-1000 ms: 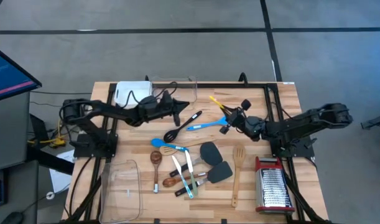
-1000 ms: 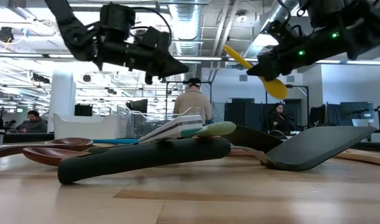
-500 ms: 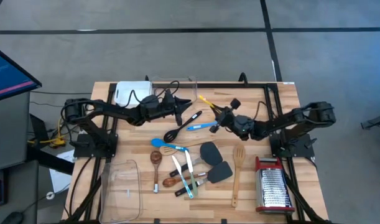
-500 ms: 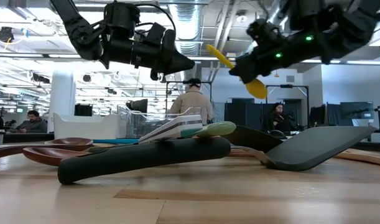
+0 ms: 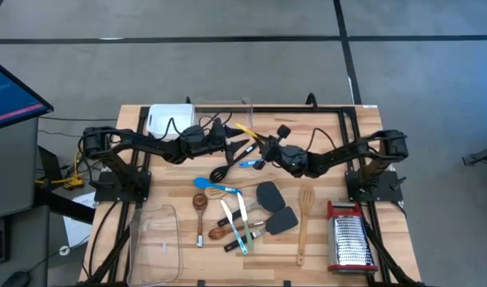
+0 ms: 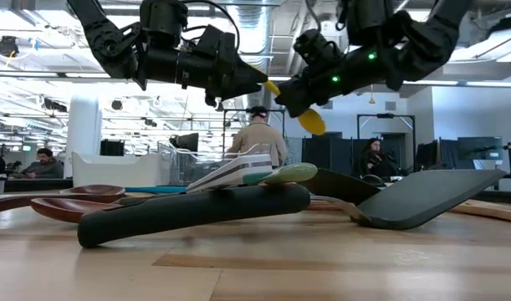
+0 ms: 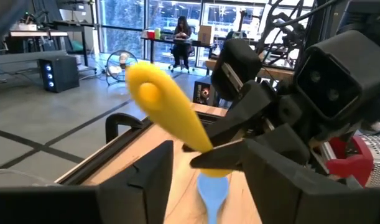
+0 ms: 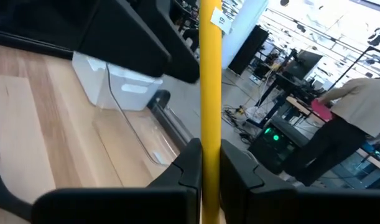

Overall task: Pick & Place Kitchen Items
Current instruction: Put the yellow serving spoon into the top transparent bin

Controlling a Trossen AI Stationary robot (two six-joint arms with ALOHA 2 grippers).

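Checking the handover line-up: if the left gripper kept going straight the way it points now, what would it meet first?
Most likely the yellow silicone spoon held up by the right gripper. The left gripper stands open and points right at it, the spoon's end showing between its fingers in the left wrist view. Depth is hard to judge.

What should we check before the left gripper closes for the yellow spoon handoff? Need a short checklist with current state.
1. Right gripper shut on the yellow spoon: ok.
2. Left gripper open to receive: ok.
3. Spoon between the left fingers: cannot tell; in the left wrist view its handle shows in the gap, depth unclear.
4. Handoff held above the table, clear of the utensils lying there: ok, low view.
5. Clear tub apart from both grippers: ok.
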